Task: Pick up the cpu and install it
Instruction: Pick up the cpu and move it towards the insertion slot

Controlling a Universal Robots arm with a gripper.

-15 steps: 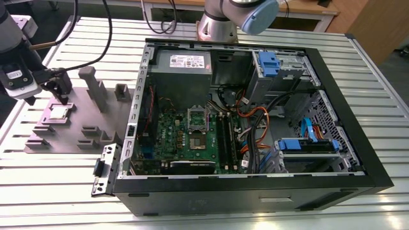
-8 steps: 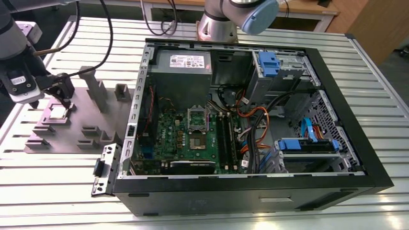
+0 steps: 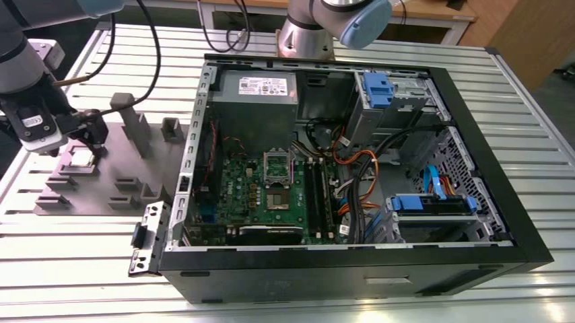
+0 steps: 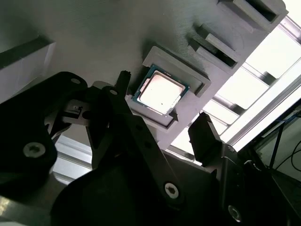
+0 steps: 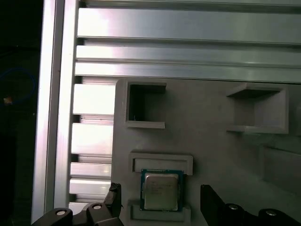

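Jaws spread wide, straddling cpu (image 4: 160, 92); it lies flat, metal top up, in grey tray (image 4: 94, 37) recess.

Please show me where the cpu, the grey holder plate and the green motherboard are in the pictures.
cpu (image 5: 161, 189): first wrist view, middle of its metal top.
grey holder plate (image 3: 90, 188): exterior view, bare flat surface between its pockets.
green motherboard (image 3: 241, 180): exterior view, on its green surface.
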